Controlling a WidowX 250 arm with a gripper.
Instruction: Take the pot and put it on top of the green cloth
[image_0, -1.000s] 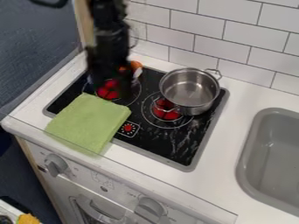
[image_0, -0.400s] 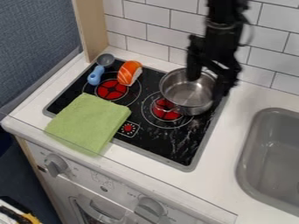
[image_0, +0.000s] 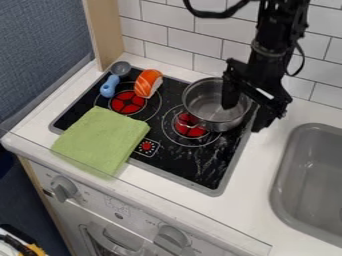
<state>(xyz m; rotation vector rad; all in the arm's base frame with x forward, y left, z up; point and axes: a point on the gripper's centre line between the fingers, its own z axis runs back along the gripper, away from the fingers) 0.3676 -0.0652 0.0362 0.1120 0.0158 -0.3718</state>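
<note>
Straddling the right rim of the metal pot (image_0: 206, 103), gripper (image_0: 246, 106) is open: one finger inside the pot, the other outside on the sink side. Can't tell if either finger touches the wall. Arm comes in from the top edge, right of centre, black cable looping off it. Pot is upright on the right rear of the black cooktop (image_0: 200, 172), partly over the right red burner (image_0: 191, 131), one wire handle toward the camera. Well apart from it, green cloth (image_0: 100, 140) lies flat across the cooktop's front-left corner and onto the white counter (image_0: 257, 170). Toy sushi (image_0: 147, 83), orange on white, sits by the left red burner (image_0: 127, 102), between spoon and pot. Spoon (image_0: 109, 86), blue handle and grey bowl, is at the rear-left corner, bowl toward the tiled wall (image_0: 194, 37). Grey sink (image_0: 314, 185) is set in the counter at right. Grey knobs (image_0: 64, 188) on the front panel below.
</note>
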